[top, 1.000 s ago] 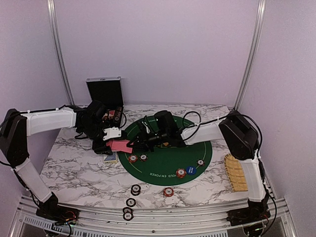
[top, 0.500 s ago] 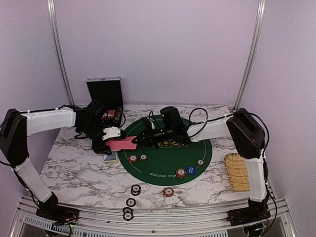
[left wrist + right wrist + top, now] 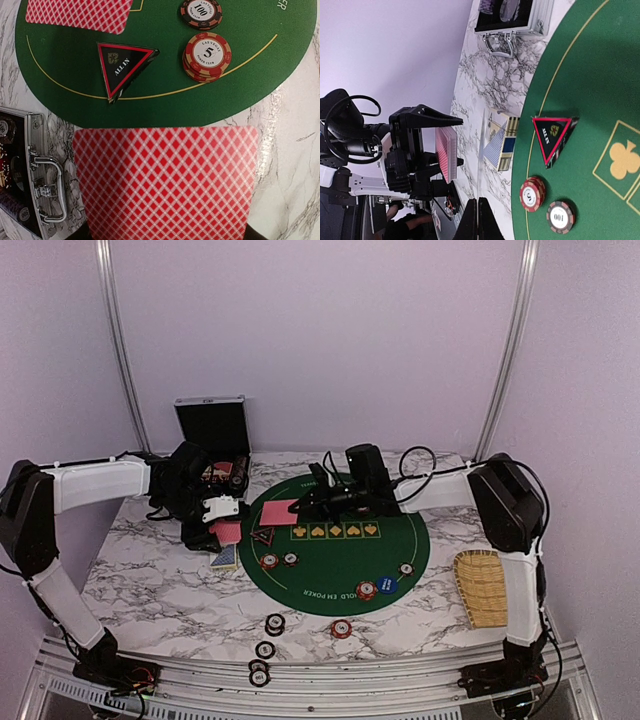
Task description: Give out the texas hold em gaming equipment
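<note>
Marble-patterned tabletop (image 3: 150,590) carries a round green felt mat (image 3: 340,575). Your right gripper (image 3: 300,508) pinches one pink-red diamond-backed card (image 3: 280,512) over the mat's far-left edge, while your left gripper (image 3: 218,530) clamps the red-backed deck (image 3: 165,180). Lower that card flat before letting go. Count: one triangular red-black marker (image 3: 122,67), one blue disc (image 3: 388,585), and four piles of striped red-and-dark poker chips (image 3: 367,590) on the mat.

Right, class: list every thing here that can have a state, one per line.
left tool, shut on card deck
right tool, shut on single card
case, lid open
ALL IN marker, flat on green mat
5 chips, stacked
100 chip, lying flat
</note>
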Robot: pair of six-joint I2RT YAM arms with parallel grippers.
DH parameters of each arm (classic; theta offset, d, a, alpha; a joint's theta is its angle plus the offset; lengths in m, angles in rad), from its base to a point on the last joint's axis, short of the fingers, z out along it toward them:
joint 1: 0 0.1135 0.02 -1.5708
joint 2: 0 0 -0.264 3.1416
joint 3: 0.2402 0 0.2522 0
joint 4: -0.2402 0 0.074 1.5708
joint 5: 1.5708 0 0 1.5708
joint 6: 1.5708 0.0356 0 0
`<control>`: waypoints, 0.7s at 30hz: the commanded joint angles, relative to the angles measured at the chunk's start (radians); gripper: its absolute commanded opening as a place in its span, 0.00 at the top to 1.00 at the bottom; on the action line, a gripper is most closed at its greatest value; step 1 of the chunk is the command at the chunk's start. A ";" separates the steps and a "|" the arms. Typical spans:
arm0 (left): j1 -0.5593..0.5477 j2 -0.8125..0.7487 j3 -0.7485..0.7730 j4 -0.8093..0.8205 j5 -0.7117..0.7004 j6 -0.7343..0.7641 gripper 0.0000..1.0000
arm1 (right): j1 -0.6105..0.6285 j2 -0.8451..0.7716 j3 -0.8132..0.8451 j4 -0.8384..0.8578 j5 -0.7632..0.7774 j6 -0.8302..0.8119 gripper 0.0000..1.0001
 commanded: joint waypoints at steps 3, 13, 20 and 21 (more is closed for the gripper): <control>0.005 -0.042 0.004 -0.050 0.023 -0.020 0.95 | -0.002 0.159 0.212 -0.098 0.026 -0.051 1.00; 0.004 -0.054 0.004 -0.068 0.026 -0.031 0.96 | 0.031 0.358 0.468 -0.215 0.090 -0.076 1.00; 0.003 -0.057 0.007 -0.077 0.030 -0.036 0.97 | 0.039 0.357 0.502 -0.367 0.175 -0.179 0.86; 0.002 -0.057 0.008 -0.077 0.030 -0.039 0.97 | 0.039 0.350 0.501 -0.390 0.185 -0.195 0.82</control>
